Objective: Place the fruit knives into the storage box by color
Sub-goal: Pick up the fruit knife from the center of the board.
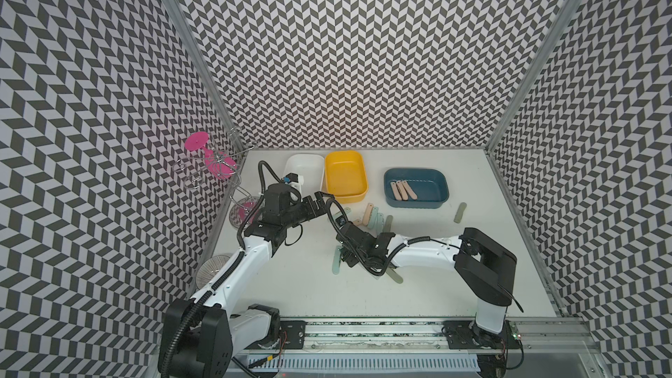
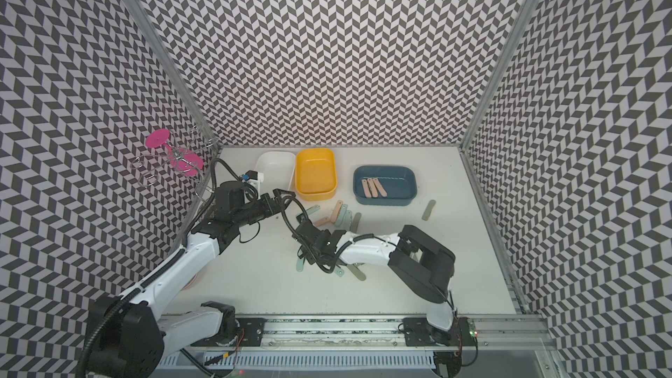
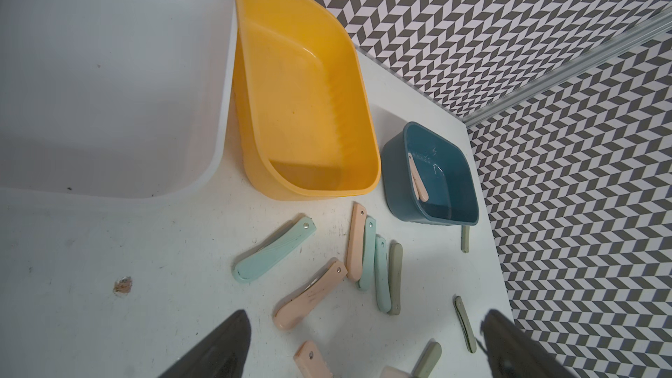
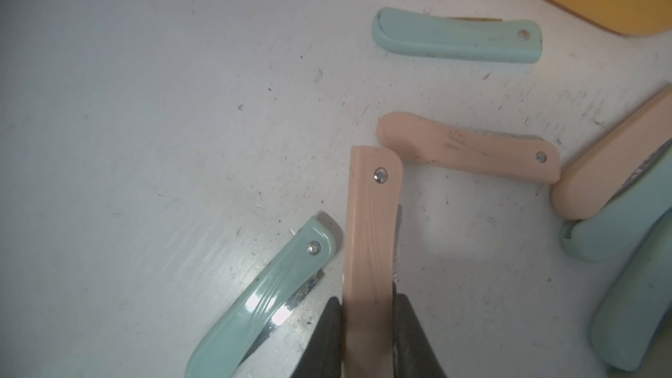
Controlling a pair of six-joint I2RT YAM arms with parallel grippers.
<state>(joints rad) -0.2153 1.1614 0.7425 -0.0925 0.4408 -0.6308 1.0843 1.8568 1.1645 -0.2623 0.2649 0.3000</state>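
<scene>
In the right wrist view my right gripper (image 4: pixel 367 303) is shut on a peach-pink fruit knife (image 4: pixel 371 220), its pads pressing both long edges. A mint knife (image 4: pixel 262 307) lies beside it, and another peach knife (image 4: pixel 469 150) lies just past its end. Both top views show this gripper (image 1: pixel 344 258) (image 2: pixel 307 257) low over the table's middle. My left gripper (image 1: pixel 322 200) (image 3: pixel 365 314) hangs open and empty near the yellow box (image 1: pixel 343 155). The blue box (image 1: pixel 414 170) holds three peach knives (image 1: pixel 402 190). Several loose knives (image 1: pixel 374 218) lie in front of the boxes.
A white box (image 1: pixel 305 160) stands left of the yellow one. One grey-green knife (image 1: pixel 460 212) lies alone at the right, another (image 1: pixel 394 274) under the right arm. A wire rack with a pink goblet (image 1: pixel 207 154) and glasses (image 1: pixel 214 267) line the left wall.
</scene>
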